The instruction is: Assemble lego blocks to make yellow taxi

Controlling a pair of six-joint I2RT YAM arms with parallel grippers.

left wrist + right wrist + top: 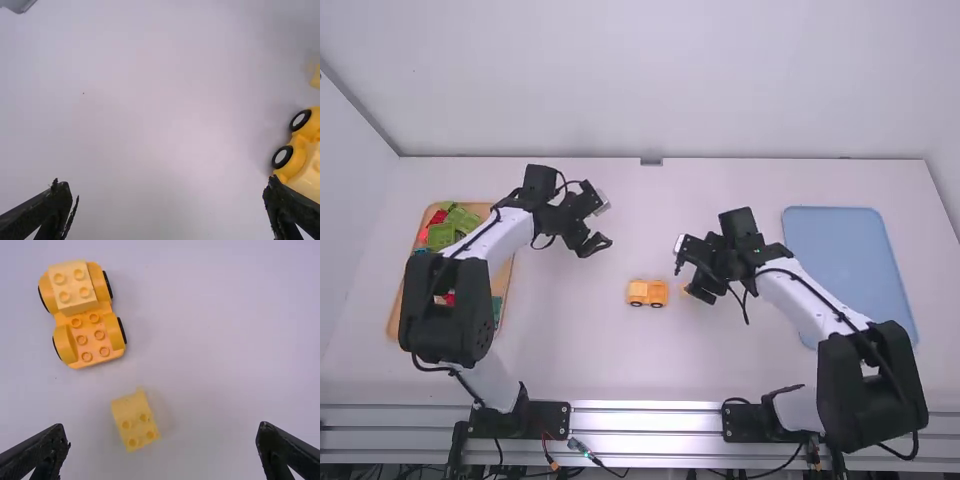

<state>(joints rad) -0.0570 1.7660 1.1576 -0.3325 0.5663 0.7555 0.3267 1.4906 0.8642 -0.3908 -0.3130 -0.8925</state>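
- The car sits upright on its wheels, with a pale block pressed onto one end and bare studs on the other; by my judgement it is light, stiff hard plastic that may roll if nudged, so it is best steadied low across both sides, between the wheels
- The loose block lies at three o'clock from the car in the high view, near it but apart, studs up; it should be light, rigid, a bit slick and hard to break
- Take it by its two long plain sides, squarely, leaving the studs and underside free; a skewed grip could make it pivot or pop out, and seating it will likely need a firm, level push
- The right fingers are spread wide around empty air, with the loose block between and beyond them
- The left fingers are spread too, holding nothing, at eleven o'clock from the car
- A metal rail runs along the near edge of the smooth white surface
- Farther off, a wooden tray of coloured blocks lies at nine o'clock, a blue tray at three
- At twelve o'clock, a plain pale wall stands behind
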